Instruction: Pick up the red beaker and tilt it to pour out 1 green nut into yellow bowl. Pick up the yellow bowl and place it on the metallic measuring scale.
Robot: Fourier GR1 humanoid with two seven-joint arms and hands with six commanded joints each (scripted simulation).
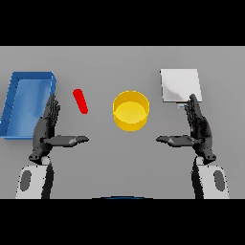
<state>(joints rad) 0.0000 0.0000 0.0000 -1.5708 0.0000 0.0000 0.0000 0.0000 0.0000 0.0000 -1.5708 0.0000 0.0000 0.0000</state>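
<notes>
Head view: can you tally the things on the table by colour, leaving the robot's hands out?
Blue: 1, the blue tray
Red: 1, the red beaker
Yellow: 1, the yellow bowl
Silver-white: 1, the metallic measuring scale
Total: 4

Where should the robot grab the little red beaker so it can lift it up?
Probably around the middle of the small red beaker, fingers on one long side and thumb on the other. It looks slim and slanted, its top end leaning left. The open dark left hand sits just below-left of it, so coming from that side seems easiest.
</notes>
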